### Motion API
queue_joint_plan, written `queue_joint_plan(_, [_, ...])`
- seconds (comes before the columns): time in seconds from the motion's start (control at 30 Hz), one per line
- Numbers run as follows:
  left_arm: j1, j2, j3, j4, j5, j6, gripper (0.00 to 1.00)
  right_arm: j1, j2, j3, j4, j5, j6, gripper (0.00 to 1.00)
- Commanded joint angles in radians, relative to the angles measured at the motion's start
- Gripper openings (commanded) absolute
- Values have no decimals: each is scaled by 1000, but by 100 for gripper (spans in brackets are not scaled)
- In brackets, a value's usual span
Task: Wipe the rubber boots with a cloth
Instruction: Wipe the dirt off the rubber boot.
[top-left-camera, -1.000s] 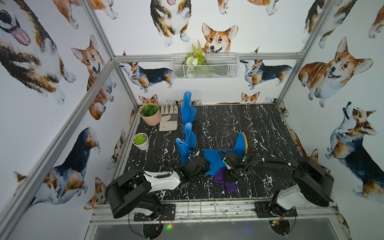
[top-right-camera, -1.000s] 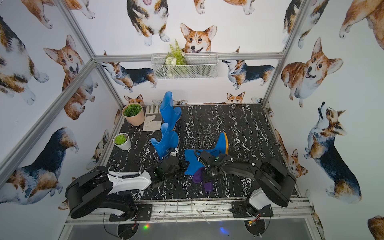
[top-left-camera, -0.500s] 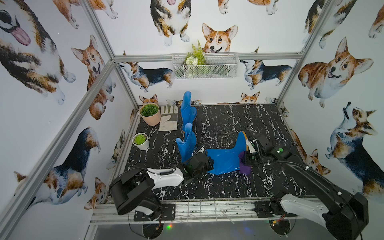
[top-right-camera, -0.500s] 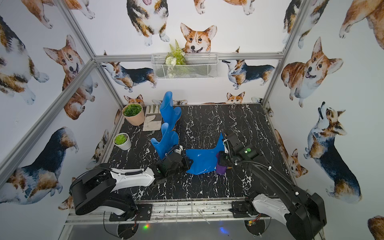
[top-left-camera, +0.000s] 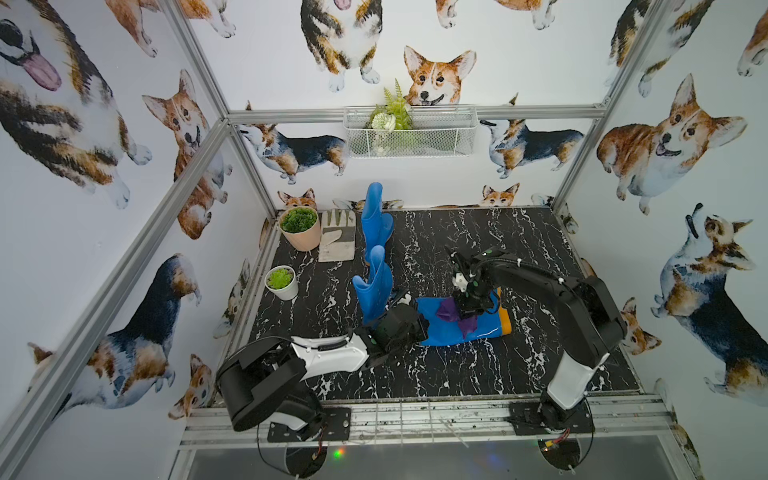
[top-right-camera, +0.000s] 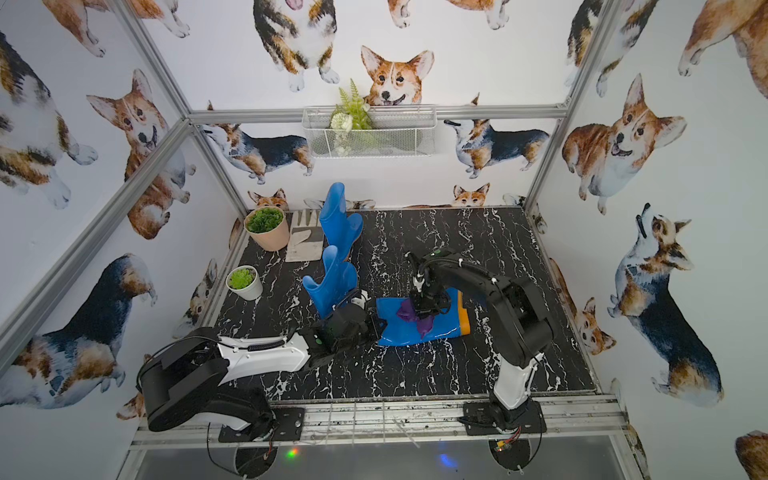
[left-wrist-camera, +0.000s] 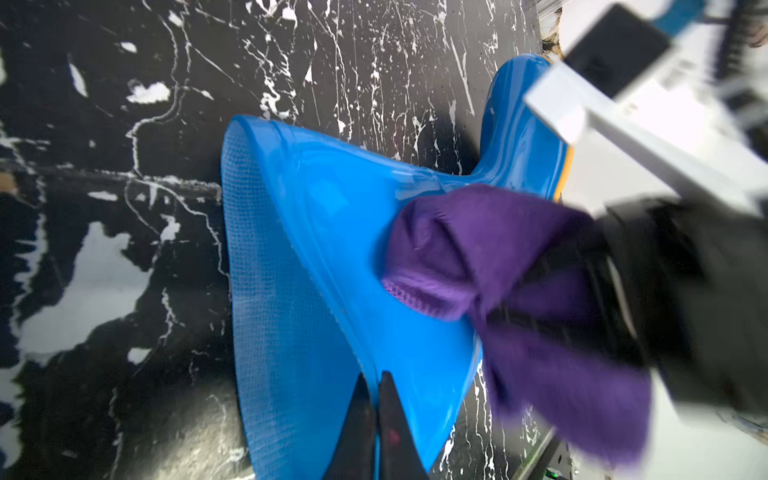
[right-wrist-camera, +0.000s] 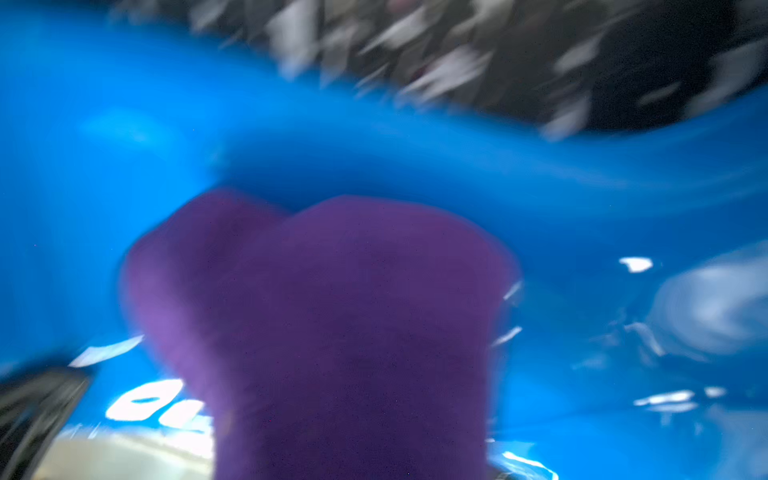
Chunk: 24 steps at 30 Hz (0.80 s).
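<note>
glossy blue rubber boot with orange sole, lying flat mid-table, is judged mid-wipe: dark-purple fabric cloth is clamped in right gripper; left gripper is pinched onto its shaft. next, a stroke toward the cuff is called for.

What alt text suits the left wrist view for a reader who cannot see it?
A blue rubber boot lies on its side on a black marbled table, the left gripper pinching its open rim. The right gripper holds a bunched purple cloth against its ankle.

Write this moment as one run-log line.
left tool shut on lying boot | right tool shut on cloth atop that boot
</note>
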<state>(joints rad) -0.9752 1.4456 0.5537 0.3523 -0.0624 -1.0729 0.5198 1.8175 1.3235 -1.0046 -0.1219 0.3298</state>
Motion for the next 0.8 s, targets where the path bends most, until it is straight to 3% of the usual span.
queue_joint_plan(0.0, [1, -14, -9, 7, -10, 8, 0, -112, 40, 94, -100, 159, -70, 0])
queue_joint_plan(0.17, [-1, -19, -2, 0, -11, 17, 0, -281, 110, 363, -187, 173, -94, 0])
queue_joint_plan(0.3, [-7, -17, 5, -7, -17, 21, 0, -267, 119, 530, -261, 174, -79, 0])
queue_joint_plan(0.4, [-7, -19, 1, -7, -29, 16, 0, -173, 67, 480, -232, 151, -74, 0])
queue_joint_plan(0.6, [-7, -14, 0, -8, -33, 17, 0, 46, 25, 215, -84, 10, -16, 0])
queue_joint_plan(0.77, [-7, -31, 4, -20, -30, 38, 0, 32, 101, 139, -96, -47, -55, 0])
